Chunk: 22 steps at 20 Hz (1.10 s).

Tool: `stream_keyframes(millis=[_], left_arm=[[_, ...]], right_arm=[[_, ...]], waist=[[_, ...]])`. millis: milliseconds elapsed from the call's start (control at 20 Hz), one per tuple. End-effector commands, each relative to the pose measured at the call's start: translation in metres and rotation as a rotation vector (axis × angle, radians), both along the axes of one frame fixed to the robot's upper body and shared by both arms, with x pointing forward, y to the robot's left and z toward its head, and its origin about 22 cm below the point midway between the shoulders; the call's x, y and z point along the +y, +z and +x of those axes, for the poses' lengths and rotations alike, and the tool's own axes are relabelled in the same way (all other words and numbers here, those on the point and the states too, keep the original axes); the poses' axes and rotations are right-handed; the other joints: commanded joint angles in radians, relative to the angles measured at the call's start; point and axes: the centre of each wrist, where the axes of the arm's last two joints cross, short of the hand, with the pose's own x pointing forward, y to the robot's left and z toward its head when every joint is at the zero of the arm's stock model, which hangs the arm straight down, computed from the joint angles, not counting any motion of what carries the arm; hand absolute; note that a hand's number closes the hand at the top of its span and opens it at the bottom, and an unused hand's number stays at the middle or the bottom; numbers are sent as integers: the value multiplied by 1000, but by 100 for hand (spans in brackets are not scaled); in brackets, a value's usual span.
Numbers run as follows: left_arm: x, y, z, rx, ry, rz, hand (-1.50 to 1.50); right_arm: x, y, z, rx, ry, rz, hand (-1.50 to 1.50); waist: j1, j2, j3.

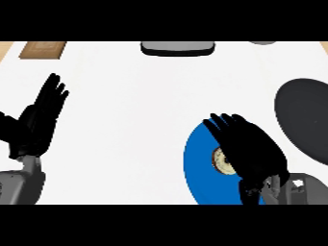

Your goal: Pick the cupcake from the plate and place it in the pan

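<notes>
Head view, read from left to right. At the left, the left hand [35, 117] is shown resting above the white tabletop [131, 125], its fingers [53, 91] straight and pointing up, the thumb spread to the side, nothing held. Beyond those fingertips, along the far edge, a brown wooden board [42, 49] and a grey tray-like object [177, 48] are seen. Further right, the blue plate [198, 168] is partly covered by the right hand [248, 146], whose fingers [223, 125] are extended and only slightly bent, closed on nothing. The cupcake [221, 161] is seen as a pale sliver just left of the palm, under the hand and on the plate; whether it is touched cannot be told. It is judged to be light, soft and easily crushed, with a top that would smear; hold is therefore best taken low on the sides, at the wrapper, between thumb and fingers. The dark pan [315, 120] lies to the right of the right fingers, near the plate but apart from it, and its broad open face is judged an easy target. The tabletop is smooth, flat and white, and wide room is left between the two hands.
</notes>
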Motion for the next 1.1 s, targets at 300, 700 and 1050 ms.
stream_keyframes(millis=[300,700,1050], left_arm=[[21,-4,-2,12,1,-11,0],[-14,-14,-12,6,-2,-3,0],[-4,11,-12,-2,-2,-7,0]], right_arm=[[2,-30,12,49,-49,-62,-150],[-5,-58,11,48,-27,-60,-150],[-9,-63,38,72,-50,-17,-150]], waist=[[0,0,0],[-2,-1,0],[0,-1,0]])
